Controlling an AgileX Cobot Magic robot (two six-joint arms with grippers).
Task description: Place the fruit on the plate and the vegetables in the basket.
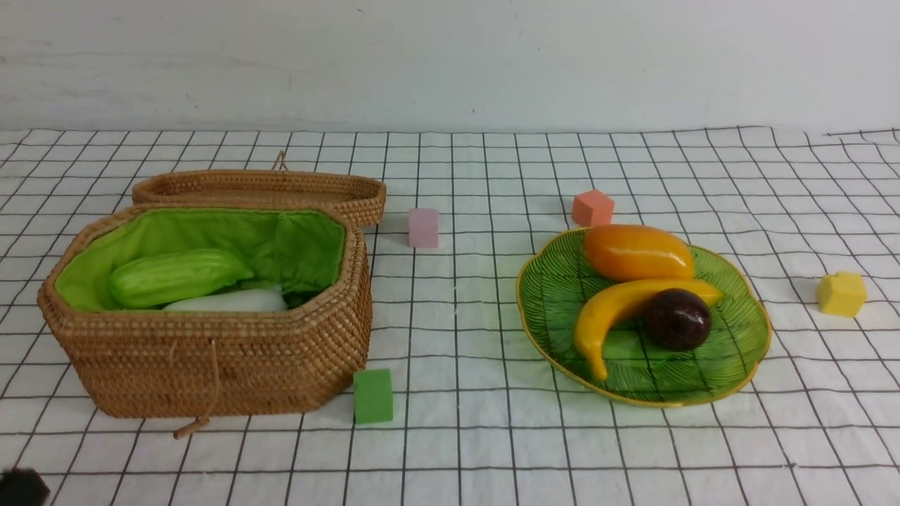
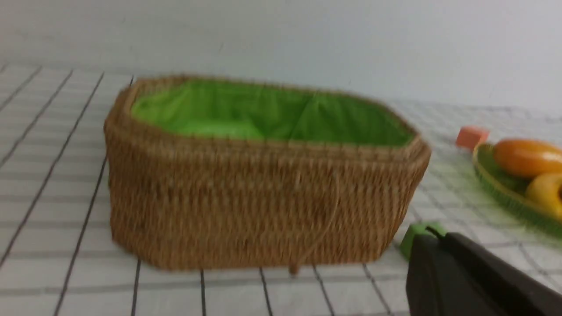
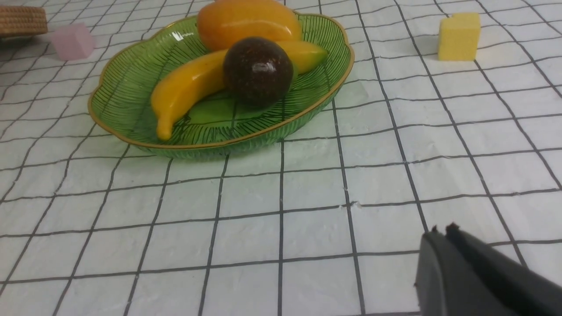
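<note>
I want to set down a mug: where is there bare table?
Between the basket and the plate, and nearer the robot in front of the plate. It's crowded at the basket's right front corner, where the green cube sits.
</note>
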